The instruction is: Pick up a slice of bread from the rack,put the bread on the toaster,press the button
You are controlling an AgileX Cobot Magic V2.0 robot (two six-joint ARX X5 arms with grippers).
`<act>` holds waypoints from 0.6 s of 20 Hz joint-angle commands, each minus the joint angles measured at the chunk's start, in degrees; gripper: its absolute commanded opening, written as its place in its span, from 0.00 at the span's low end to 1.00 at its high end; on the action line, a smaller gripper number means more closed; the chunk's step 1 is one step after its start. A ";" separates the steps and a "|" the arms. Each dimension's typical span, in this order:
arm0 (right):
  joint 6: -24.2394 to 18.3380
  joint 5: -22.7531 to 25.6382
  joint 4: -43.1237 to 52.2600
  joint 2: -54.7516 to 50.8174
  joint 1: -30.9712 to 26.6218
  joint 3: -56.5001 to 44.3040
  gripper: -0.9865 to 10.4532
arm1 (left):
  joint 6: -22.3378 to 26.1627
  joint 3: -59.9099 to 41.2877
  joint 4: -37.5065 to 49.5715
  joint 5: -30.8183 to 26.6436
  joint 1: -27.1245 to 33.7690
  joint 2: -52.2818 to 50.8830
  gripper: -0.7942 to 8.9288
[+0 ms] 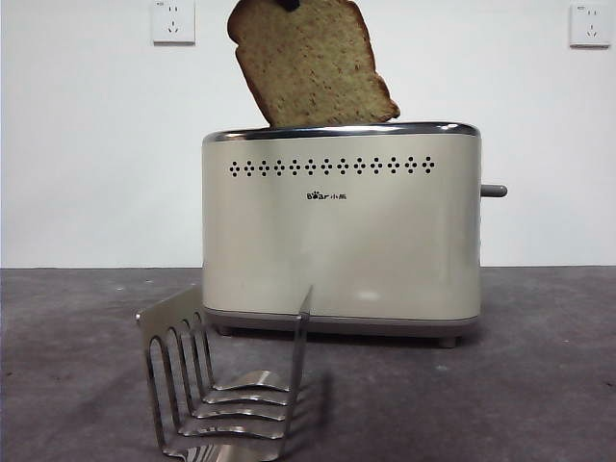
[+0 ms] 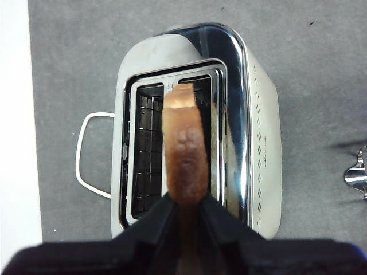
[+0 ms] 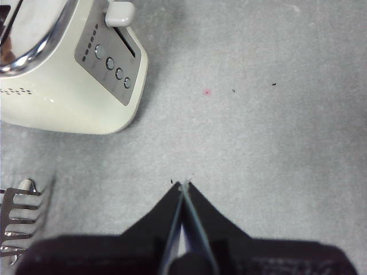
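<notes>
- While the left gripper [image 2: 184, 207] clenches the slice of bread [image 1: 311, 64], we see it tilted above the toaster [image 1: 342, 231] slots.
- Beside the toaster, our right gripper [image 3: 183, 189] hangs pinched closed, holding nothing.

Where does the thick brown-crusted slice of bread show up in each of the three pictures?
Front view: the slice of bread hangs tilted at top centre, its lower edge at the toaster's chrome top rim.
Left wrist view: seen edge-on at centre, clamped in the left gripper above the slots.
Right wrist view: not in it.
Shared landmark: the boxy cream toaster, in all three.
</notes>
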 commanded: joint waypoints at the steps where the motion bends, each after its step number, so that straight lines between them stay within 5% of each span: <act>1: -0.33 0.07 0.22 -0.02 0.07 0.17 0.09 | 0.66 -0.02 0.39 0.22 -0.13 1.05 0.07; 12: -0.31 0.04 0.15 -0.02 0.07 0.17 0.09 | 3.37 -0.02 3.96 -5.64 -2.36 5.99 0.07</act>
